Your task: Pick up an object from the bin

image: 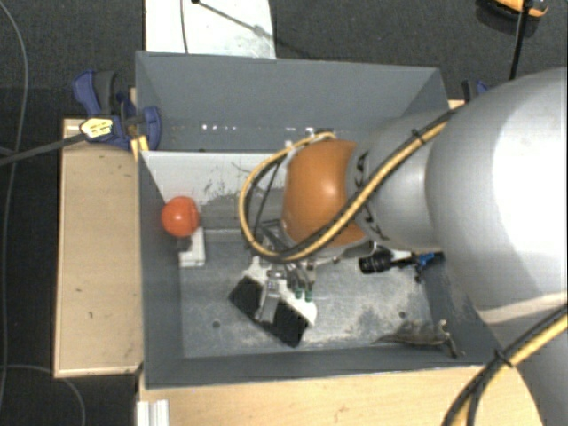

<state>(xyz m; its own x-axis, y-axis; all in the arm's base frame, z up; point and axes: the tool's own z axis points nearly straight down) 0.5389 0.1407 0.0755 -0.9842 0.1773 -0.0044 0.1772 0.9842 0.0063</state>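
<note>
My gripper is low over the bin floor, near the front middle, under the arm's orange cover. Its two fingers stand apart, open, on either side of a black oblong thing that lies flat and slanted on the floor. One pale finger rests over the middle of that black thing; the other, with a green tip, is at its right part. The black thing is on the floor, not lifted. Whether the fingers touch it I cannot tell.
An orange ball sits on a small white block by the bin's left wall. A black pen-like thing with a blue end lies right of the gripper. Grey metal pliers lie in the front right corner.
</note>
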